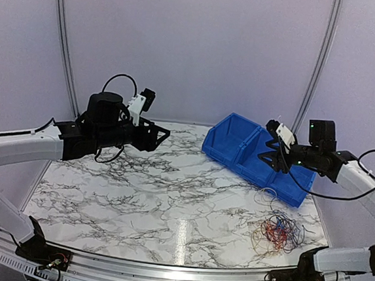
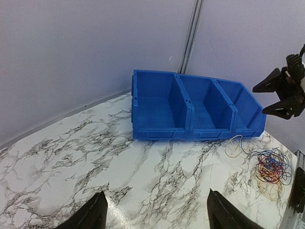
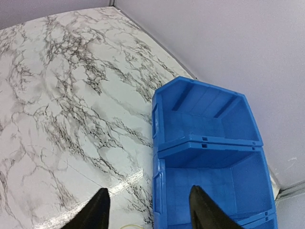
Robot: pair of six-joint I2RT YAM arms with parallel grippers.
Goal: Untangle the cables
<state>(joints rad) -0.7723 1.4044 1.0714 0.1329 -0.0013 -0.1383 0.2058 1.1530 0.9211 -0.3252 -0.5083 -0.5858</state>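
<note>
The cables [image 1: 277, 230], a tangled bunch of hair-fine red, dark blue and pale tan wires, lay on the white marbled worktop [image 1: 156, 197] by its near right corner. One pale loop strayed toward the bin. With the bunch so close to the right edge, I judged that a careless pull could drag it off. Strands this fine could also be pinched several at once, which would tighten the knot rather than loosen it. The left tool [image 1: 155, 136] hung over the far left of the worktop, fingers spread and empty. The right tool [image 1: 275, 156] hovered, also spread and empty, above the blue plastic three-compartment bin [image 1: 214, 148] by the far right edge. A straight descent might strike its wall. All three compartments looked empty.
</note>
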